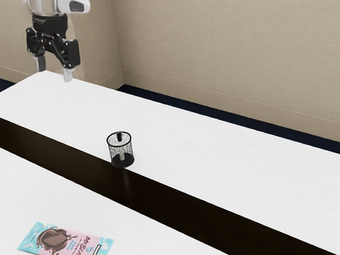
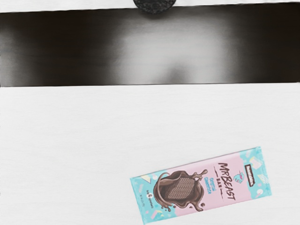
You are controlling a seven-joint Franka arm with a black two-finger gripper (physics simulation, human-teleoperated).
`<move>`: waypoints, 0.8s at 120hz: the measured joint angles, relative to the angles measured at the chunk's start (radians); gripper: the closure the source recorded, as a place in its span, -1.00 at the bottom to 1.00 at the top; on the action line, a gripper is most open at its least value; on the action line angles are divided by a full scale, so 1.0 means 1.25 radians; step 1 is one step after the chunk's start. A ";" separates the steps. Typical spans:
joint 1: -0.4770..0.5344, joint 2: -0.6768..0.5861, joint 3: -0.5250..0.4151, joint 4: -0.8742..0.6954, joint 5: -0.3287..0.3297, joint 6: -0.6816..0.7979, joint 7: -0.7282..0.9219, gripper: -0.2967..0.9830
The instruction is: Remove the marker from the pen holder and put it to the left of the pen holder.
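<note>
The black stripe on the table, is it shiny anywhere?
Wrist view: yes, a big, pale, soft-edged glare on the middle of the black stripe, with a darker smudge in it; exterior view: mostly dark, just a faint pale streak near the pen holder.

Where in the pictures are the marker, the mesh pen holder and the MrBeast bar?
Marker (image 1: 120, 137): exterior view, its dark upper end.
Mesh pen holder (image 1: 128, 151): exterior view, its side wall.
MrBeast bar (image 2: 201, 185): wrist view, the middle of its wrapper.
</note>
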 joint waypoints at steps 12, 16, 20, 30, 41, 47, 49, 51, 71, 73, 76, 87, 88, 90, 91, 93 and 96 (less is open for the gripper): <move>-0.005 0.009 0.000 0.000 0.000 0.035 0.007 -0.54; -0.006 0.020 0.000 0.002 0.001 0.049 0.009 -0.54; -0.007 0.035 0.000 -0.003 0.001 0.071 0.010 -0.54; -0.005 0.049 0.000 -0.076 -0.019 0.135 0.015 -0.54; -0.005 0.063 0.000 -0.176 -0.035 0.240 0.011 -0.54; -0.005 0.075 0.000 -0.206 -0.039 0.296 0.005 -0.54; -0.005 0.082 0.000 -0.212 -0.039 0.314 0.003 -0.54; -0.006 0.090 0.000 -0.216 -0.040 0.330 0.001 -0.54; -0.036 0.163 0.001 -0.224 -0.042 0.462 -0.023 -0.54; -0.038 0.167 0.001 -0.225 -0.043 0.472 -0.026 -0.54; -0.038 0.173 0.001 -0.229 -0.043 0.488 -0.030 -0.54; -0.031 0.198 0.003 -0.250 -0.042 0.538 -0.044 -0.54; -0.030 0.202 0.003 -0.250 -0.041 0.542 -0.045 -0.54; -0.029 0.209 0.003 -0.251 -0.041 0.550 -0.047 -0.54; -0.028 0.212 0.004 -0.252 -0.041 0.553 -0.048 -0.54; -0.025 0.220 0.004 -0.252 -0.040 0.561 -0.050 -0.54; -0.023 0.229 0.004 -0.252 -0.040 0.571 -0.053 -0.54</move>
